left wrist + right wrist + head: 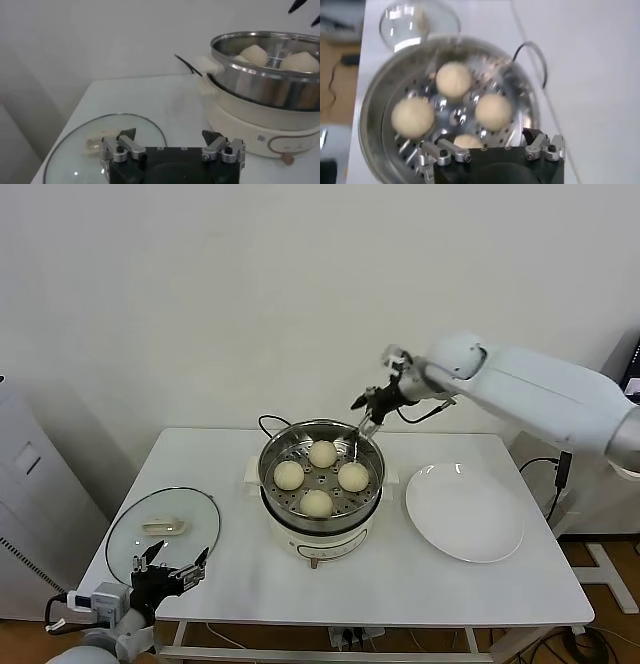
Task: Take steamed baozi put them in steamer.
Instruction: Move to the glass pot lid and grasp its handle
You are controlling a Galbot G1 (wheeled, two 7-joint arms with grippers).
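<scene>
The steel steamer [266,467] stands on its white cooker base mid-table. Four cream-white baozi lie on its perforated bottom: one at the back [322,453], one on the left [289,475], one on the right [353,476], one at the front [316,503]. My right gripper [365,420] hangs open and empty just above the steamer's back right rim. In the right wrist view [485,134] it looks down on the baozi [452,79]. My left gripper [170,565] is open and empty, low at the table's front left, by the glass lid [163,529].
An empty flat white plate [465,511] lies to the right of the steamer. The glass lid with its white handle lies flat at the front left, also in the left wrist view [75,150]. A black cord [268,422] runs behind the steamer.
</scene>
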